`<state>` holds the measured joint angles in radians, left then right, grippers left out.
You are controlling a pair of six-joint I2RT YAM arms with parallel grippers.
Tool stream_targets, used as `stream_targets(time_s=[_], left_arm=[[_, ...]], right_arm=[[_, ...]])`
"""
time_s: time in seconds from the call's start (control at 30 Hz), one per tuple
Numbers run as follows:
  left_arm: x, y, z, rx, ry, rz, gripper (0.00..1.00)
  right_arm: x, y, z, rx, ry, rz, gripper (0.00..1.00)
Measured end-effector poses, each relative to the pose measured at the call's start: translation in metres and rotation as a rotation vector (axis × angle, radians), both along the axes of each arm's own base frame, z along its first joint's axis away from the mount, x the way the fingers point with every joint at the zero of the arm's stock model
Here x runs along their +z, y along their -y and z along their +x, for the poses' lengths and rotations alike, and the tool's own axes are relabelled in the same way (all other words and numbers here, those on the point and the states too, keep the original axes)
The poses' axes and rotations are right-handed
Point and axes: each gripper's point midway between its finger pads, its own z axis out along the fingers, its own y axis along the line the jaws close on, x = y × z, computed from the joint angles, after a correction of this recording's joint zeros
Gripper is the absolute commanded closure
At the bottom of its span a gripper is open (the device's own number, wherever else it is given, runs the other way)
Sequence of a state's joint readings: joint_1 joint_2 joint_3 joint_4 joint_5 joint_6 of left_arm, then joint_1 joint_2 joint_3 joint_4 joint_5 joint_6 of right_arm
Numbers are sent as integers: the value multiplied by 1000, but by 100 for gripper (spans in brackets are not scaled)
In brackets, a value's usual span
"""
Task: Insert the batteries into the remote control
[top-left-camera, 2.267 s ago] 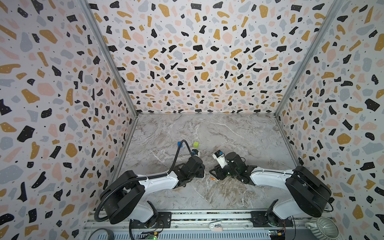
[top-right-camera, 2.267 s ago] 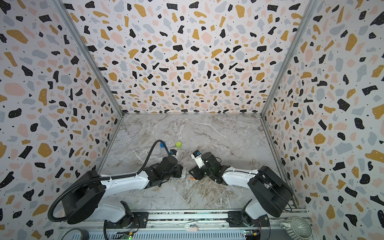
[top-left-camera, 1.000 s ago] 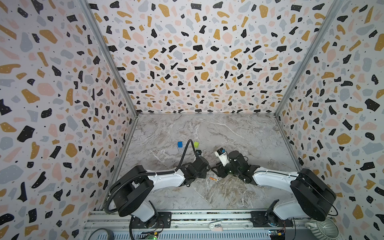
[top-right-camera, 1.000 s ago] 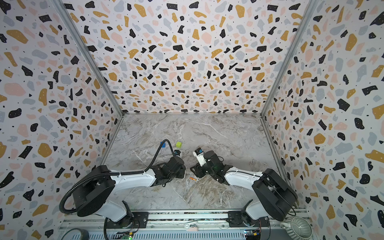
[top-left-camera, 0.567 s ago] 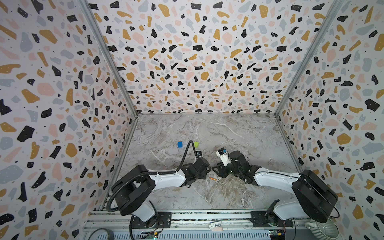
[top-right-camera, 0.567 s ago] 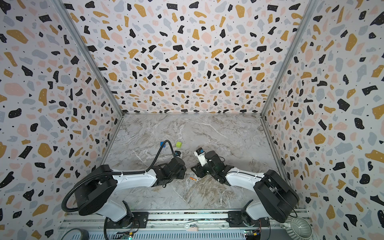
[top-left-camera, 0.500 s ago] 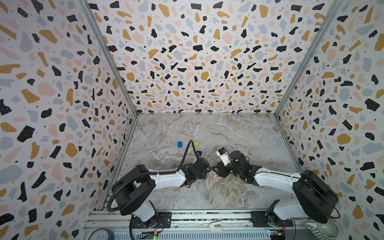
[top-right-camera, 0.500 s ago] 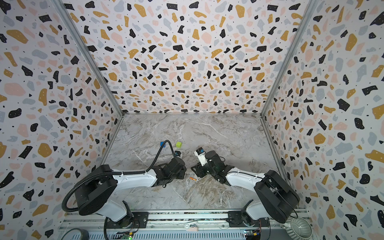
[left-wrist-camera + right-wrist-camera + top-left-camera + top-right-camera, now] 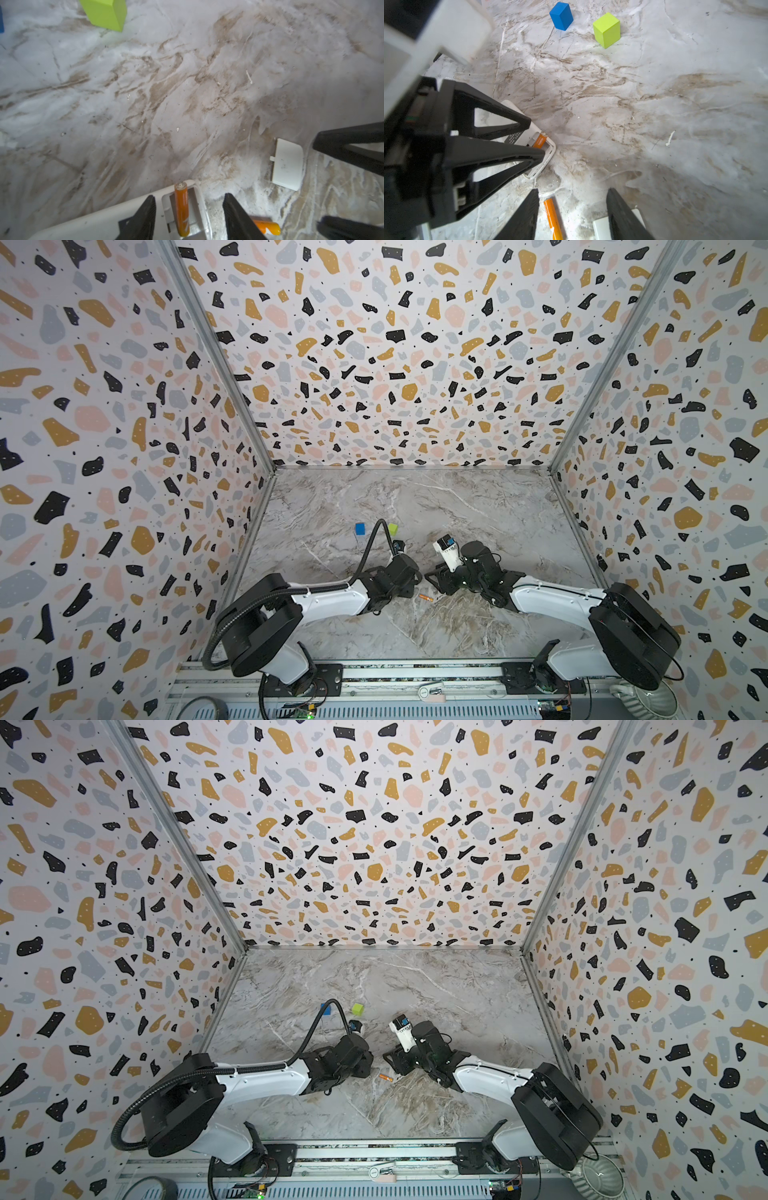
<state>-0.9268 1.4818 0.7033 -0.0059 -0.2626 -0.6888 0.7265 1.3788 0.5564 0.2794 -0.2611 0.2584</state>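
Left wrist view: shows one of the batteries (image 9: pixel 181 209) lying lengthwise in the open bay of the remote control (image 9: pixel 99 220); cannot tell whether fully seated. Probably handles as light, rigid, smooth and quick to roll; best pinched across mid-barrel. Sits between the spread jaws of the left gripper (image 9: pixel 190 195), touching neither. Right wrist view: shows the second battery (image 9: pixel 553 218) flat on the table (image 9: pixel 654 104), between the parted jaws of the right gripper (image 9: pixel 573 189), near the loose cover (image 9: pixel 287 164).

You can see white print on the thin orange cylinder battery (image 9: pixel 539 140) seated in the white plastic remote (image 9: pixel 538 169), but it's too blurred to read.
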Motion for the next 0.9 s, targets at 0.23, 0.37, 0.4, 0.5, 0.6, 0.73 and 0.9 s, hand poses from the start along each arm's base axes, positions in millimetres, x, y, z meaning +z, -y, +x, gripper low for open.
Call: stream_targets(time_s=[0.23,0.37,0.4,0.5,0.6,0.73,0.9], left_arm=[[43,0,1,-13,67,-96,41],[53,-26,0,19,80,-145,41],[51,-39,0,39,75,-155,41],[37,-70,-4,88,44,-160,41],[23,-89,-9,115,12,-155,41],[10,-102,-14,123,-28,-149,41],[0,-108,-19,121,-60,-128,40]], right_arm=[[-4,-5,-11,88,48,-61,40],[1,-12,-15,167,127,-87,39],[4,-13,-15,185,150,-92,39],[12,-20,-15,261,230,-104,40],[19,-31,-12,344,299,-113,41],[17,-49,-3,437,347,-138,45],[6,-61,2,525,364,-171,50]])
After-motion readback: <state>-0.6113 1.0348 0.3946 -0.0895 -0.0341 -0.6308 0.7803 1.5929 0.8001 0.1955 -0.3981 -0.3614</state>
